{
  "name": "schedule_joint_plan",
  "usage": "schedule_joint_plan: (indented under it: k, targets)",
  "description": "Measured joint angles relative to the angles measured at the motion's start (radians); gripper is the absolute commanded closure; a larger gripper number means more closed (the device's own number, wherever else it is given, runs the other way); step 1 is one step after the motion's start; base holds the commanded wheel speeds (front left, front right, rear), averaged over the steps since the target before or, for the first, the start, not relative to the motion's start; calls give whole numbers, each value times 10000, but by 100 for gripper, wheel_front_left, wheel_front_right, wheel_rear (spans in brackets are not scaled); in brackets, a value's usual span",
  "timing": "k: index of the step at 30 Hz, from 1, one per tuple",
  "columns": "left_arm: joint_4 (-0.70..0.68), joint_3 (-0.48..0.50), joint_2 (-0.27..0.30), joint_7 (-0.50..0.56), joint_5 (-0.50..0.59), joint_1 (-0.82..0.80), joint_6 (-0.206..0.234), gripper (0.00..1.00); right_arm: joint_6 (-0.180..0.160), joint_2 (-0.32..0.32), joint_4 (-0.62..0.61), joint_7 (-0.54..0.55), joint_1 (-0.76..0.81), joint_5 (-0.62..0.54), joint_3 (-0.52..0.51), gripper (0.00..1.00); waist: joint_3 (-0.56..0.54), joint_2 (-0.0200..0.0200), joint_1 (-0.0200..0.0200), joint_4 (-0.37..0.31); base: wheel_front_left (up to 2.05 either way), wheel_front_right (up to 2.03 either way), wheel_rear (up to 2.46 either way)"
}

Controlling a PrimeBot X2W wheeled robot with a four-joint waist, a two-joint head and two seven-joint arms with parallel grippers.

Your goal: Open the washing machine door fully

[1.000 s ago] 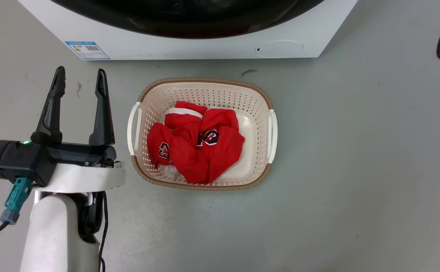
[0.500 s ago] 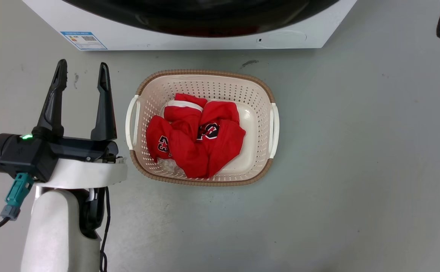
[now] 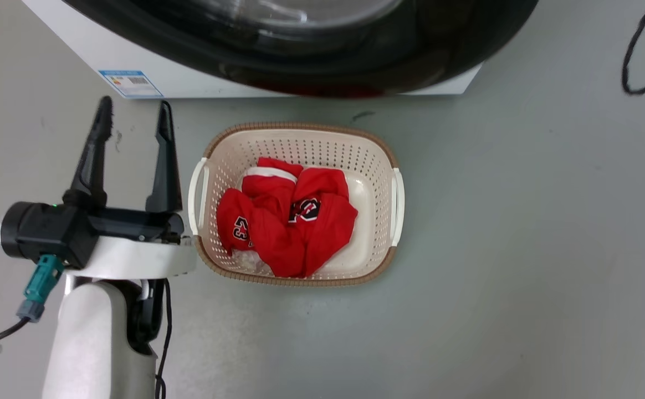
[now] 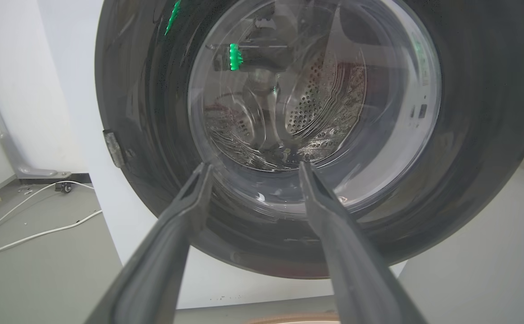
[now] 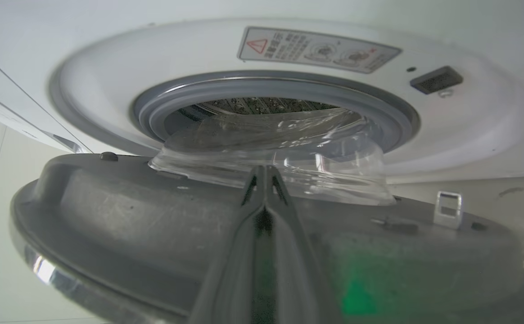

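Change: washing machine door (image 3: pixel 300 55) has swung out from the washing machine (image 3: pixel 112 50) front since a moment ago, and hides the round flap now.
Door now: partly open, hinged on the robot's left, glass bowl facing the grey gasket (image 5: pixel 154 112).
Right gripper (image 5: pixel 266 170): fingers pressed together, lying along the door's grey inner side, tips by the bowl.
Left gripper (image 3: pixel 134 108): fingers spread wide, empty, over the floor just left of the laundry basket (image 3: pixel 295 130).
Basket: red clothes (image 3: pixel 289 221) inside.
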Motion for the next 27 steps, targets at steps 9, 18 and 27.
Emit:
schedule_joint_plan:
  k: [9, 18, 27]
  targets:
    - [431, -155, -180, 0, 96, 809, -2, 0, -4, 460, -865, 1394, 2033, 679, -59, 100, -1359, 0, 0, 58, 0, 0, 0]
    - [731, -282, -313, 0, 209, 1761, -2, 0, -4, 531, -2801, 3369, 4753, 1866, 872, 100, -3019, 0, -1, 288, 0, 0, 0]
    - [792, -263, -418, 0, 288, 2299, 0, 0, -4, 560, -4803, 2991, 6980, 4226, 3565, 100, -3822, 0, -3, 442, 0, 0, 0]
